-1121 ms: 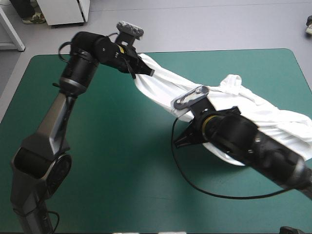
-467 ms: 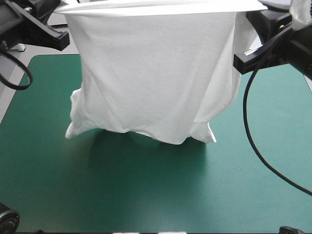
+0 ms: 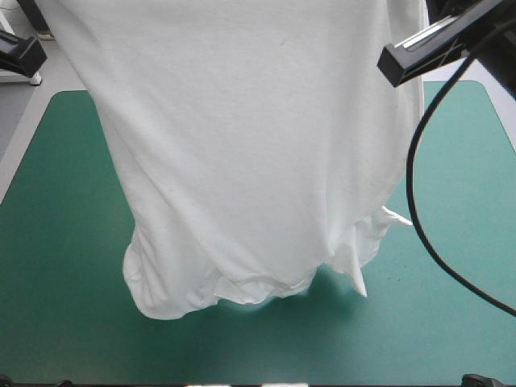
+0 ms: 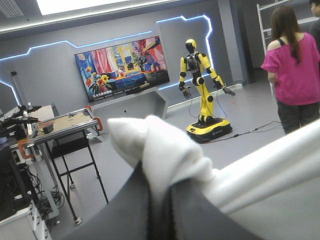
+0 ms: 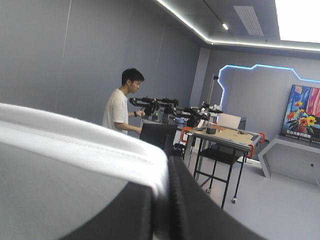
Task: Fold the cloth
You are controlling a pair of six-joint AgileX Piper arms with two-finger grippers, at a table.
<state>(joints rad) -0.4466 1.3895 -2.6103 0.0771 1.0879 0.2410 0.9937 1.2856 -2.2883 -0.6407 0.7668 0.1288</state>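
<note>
Between the left jaws, which are all but shut, a bunched fold of the white T-shirt [image 4: 165, 150] is pinched; the two black fingers [image 4: 120, 212] meet in a narrow arch, and the fabric stands up out of it in a rounded lump; from that lump a taut band of cloth runs away to one side of the jaws. Between the right jaws, likewise all but shut, the shirt's hemmed edge is held; the hem comes in as a pale band from one side and ends where the black fingers [image 5: 192, 210] close on it; a shaded field of the same fabric lies under that band. Both wrist views look level into the room. Seen from above, the T-shirt hangs as one broad white sheet, wide across its upper part and covering most of the middle of the worktop [image 3: 56, 242]; its lower edge gathers into soft folds toward the near edge of the teal-green cover, with a shadow on the cover just under it; whether that edge touches the cover cannot be told; a crumpled flap [image 3: 363, 258] juts out low on the sheet, on the right arm's side; bare cover shows on either side of the sheet.
</note>
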